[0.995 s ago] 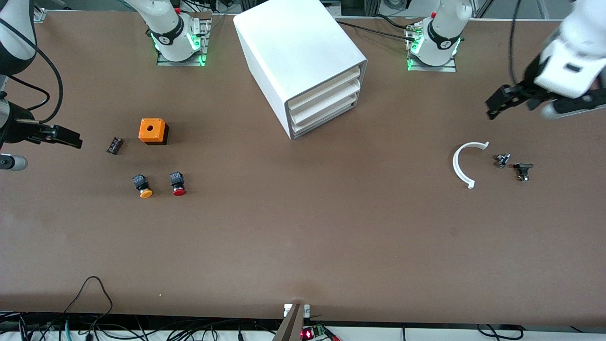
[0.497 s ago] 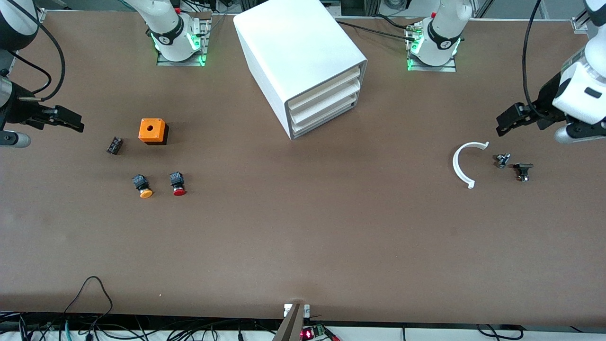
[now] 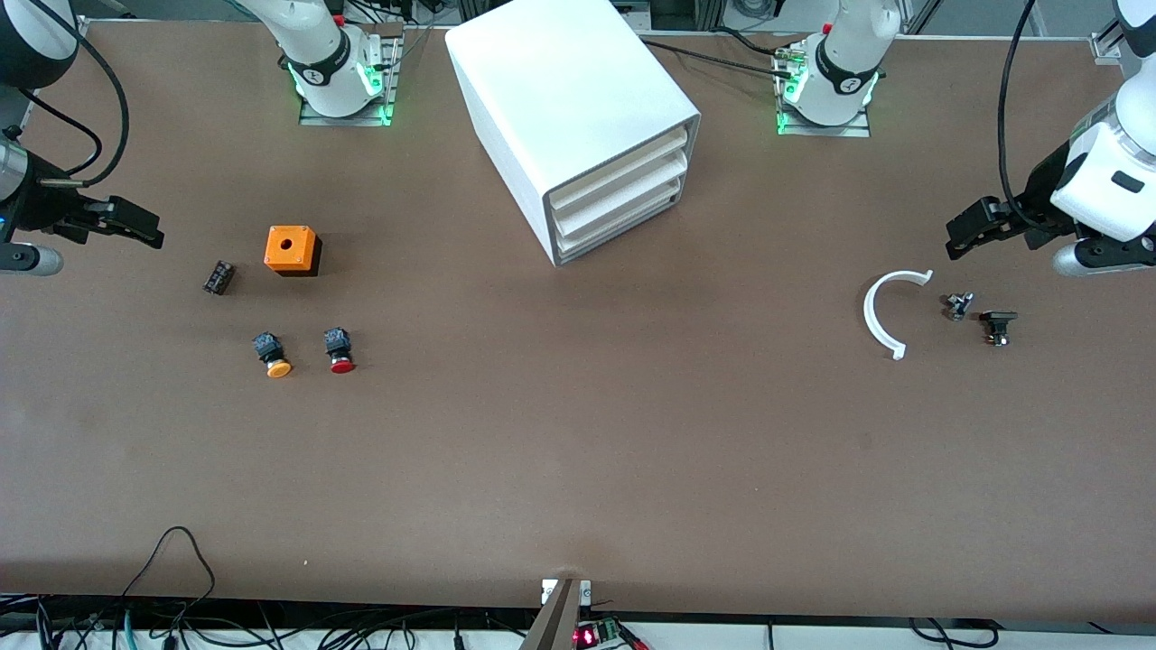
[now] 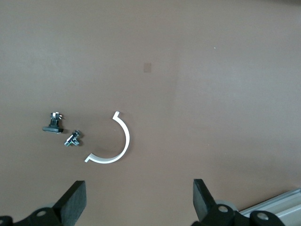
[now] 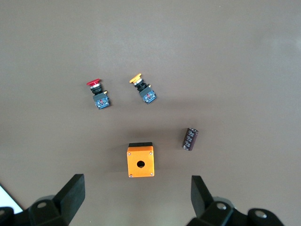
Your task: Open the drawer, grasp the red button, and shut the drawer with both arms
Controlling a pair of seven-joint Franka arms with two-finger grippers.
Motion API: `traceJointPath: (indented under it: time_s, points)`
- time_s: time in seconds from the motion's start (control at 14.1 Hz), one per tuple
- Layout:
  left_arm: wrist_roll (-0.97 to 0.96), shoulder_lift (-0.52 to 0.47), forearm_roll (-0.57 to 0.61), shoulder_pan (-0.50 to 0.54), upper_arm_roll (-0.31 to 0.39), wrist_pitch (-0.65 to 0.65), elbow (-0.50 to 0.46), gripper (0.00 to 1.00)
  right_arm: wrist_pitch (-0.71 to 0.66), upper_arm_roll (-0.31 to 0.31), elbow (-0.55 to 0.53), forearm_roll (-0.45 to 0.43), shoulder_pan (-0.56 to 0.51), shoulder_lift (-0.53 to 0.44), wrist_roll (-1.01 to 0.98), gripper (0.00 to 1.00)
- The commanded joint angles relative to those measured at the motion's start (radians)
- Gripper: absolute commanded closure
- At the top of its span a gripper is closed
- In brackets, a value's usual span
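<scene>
- the white cabinet [image 3: 578,117] stood between the two arm bases with all three drawers pushed in; the drawer [image 3: 623,200] was shut.
- the button [image 3: 340,350] with the red cap lay on the table toward the right arm's end, just beside the orange-capped button [image 3: 272,355] and nearer the front camera than the orange cube [image 3: 291,250].
- the right gripper [image 3: 135,230] hung over that end of the table, fingers [image 5: 70,193] spread and holding nothing.
- the left gripper [image 3: 971,230] hung near the white curved strip [image 3: 880,316], fingers [image 4: 73,200] released.
</scene>
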Motion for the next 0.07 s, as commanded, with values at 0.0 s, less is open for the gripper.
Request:
traceJointPath:
  time_s: [0.0]
  points:
    - [0.049, 0.004, -0.019, 0.008, 0.004, -0.026, 0.024, 0.0, 0.01, 0.004, -0.015, 0.002, -0.003, -0.017, -0.008, 0.0]
